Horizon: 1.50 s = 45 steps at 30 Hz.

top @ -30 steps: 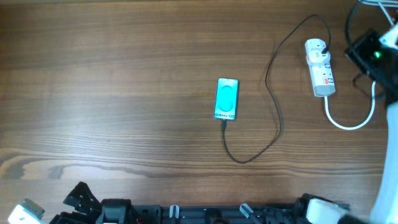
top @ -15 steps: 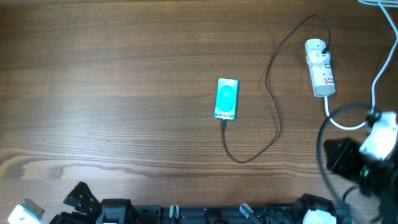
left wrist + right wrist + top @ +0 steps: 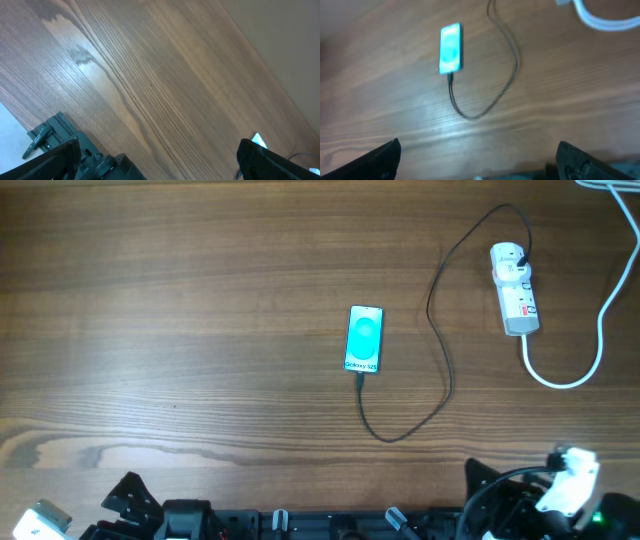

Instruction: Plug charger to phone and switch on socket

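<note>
The phone point(image 3: 365, 338) lies flat mid-table with its turquoise screen up, and shows again in the right wrist view point(image 3: 451, 48). The charger's thin black cable point(image 3: 440, 350) runs from the socket point(image 3: 514, 288) at the far right, loops down and meets the phone's lower end point(image 3: 361, 378). My right gripper point(image 3: 480, 165) hangs open above the near table edge, well short of the phone, with nothing between its fingers. My left gripper point(image 3: 160, 167) is open over bare wood at the near left, also with nothing between its fingers.
The socket's thick white cord point(image 3: 580, 370) curves from its near end and up along the right edge. My right arm point(image 3: 530, 500) and left arm point(image 3: 130, 502) are raised near the black frame along the table's near edge.
My right arm has drawn back from beside the socket at the far right to the near right edge, and its jaws have opened. Phone, cable and socket have not moved.
</note>
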Available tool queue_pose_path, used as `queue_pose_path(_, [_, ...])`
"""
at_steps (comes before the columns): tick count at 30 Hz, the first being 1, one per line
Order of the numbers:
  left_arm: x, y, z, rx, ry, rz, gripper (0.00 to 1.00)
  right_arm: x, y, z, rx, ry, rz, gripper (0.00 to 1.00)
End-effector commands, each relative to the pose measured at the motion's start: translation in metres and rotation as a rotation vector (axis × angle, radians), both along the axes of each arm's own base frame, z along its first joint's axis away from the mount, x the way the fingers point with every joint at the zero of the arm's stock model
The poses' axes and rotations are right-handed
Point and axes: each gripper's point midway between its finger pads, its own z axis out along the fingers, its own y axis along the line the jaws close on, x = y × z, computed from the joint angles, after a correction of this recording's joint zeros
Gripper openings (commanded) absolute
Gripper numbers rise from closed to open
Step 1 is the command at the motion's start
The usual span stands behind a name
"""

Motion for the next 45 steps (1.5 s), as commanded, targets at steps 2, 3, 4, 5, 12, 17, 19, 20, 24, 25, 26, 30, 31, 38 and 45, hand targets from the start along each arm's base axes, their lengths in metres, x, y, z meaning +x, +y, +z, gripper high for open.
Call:
queue_pose_path(2, [-0.001,0.003,0.001,0.002,-0.013,0.023,1.0,0.046,0.023,-0.008,0.128,-0.305,0.128,1.0])
queue_pose_path(3, [-0.001,0.003,0.001,0.002,-0.013,0.023,1.0,0.057,0.027,0.003,0.119,-0.449,0.187,1.0])
queue_pose_path(4, [-0.001,0.003,0.001,0.002,-0.013,0.023,1.0,0.07,0.027,0.012,0.116,-0.544,0.207,1.0])
queue_pose_path(5, [-0.001,0.003,0.001,0.002,-0.013,0.023,1.0,0.081,0.027,0.022,0.099,-0.612,0.232,1.0])
queue_pose_path(12, [-0.001,0.003,0.001,0.002,-0.013,0.023,1.0,0.119,0.019,0.071,-0.092,-1.137,0.252,1.0])
queue_pose_path(17, [-0.001,0.003,0.001,0.002,-0.013,0.023,1.0,0.147,-0.007,0.02,-0.124,-1.151,0.094,1.0])
queue_pose_path(19, [-0.001,0.003,0.001,0.002,-0.013,0.023,1.0,0.151,-0.01,0.009,-0.105,-1.096,0.074,1.0])
queue_pose_path(20, [-0.001,0.003,0.001,0.002,-0.013,0.023,1.0,0.154,-0.015,0.003,-0.084,-1.061,0.041,1.0])
queue_pose_path(24, [-0.001,0.003,0.001,0.002,-0.013,0.023,1.0,0.166,-0.052,-0.038,0.04,-0.859,-0.23,1.0])
queue_pose_path(25, [-0.001,0.003,0.001,0.002,-0.013,0.023,1.0,0.167,-0.058,-0.049,0.063,-0.814,-0.28,1.0])
queue_pose_path(26, [-0.001,0.003,0.001,0.002,-0.013,0.023,1.0,0.167,-0.063,-0.063,0.087,-0.753,-0.326,1.0])
queue_pose_path(30, [-0.001,0.003,0.001,0.002,-0.013,0.023,1.0,0.167,-0.063,-0.063,0.068,-0.756,-0.316,1.0])
queue_pose_path(31, [-0.001,0.003,0.001,0.002,-0.013,0.023,1.0,0.167,-0.063,-0.063,0.071,-0.755,-0.317,1.0])
queue_pose_path(38, [-0.001,0.003,0.001,0.002,-0.013,0.023,1.0,0.167,-0.063,-0.064,0.071,-0.753,-0.317,1.0])
queue_pose_path(45, [-0.001,0.003,0.001,0.002,-0.013,0.023,1.0,0.167,-0.063,-0.064,0.07,-0.753,-0.317,1.0])
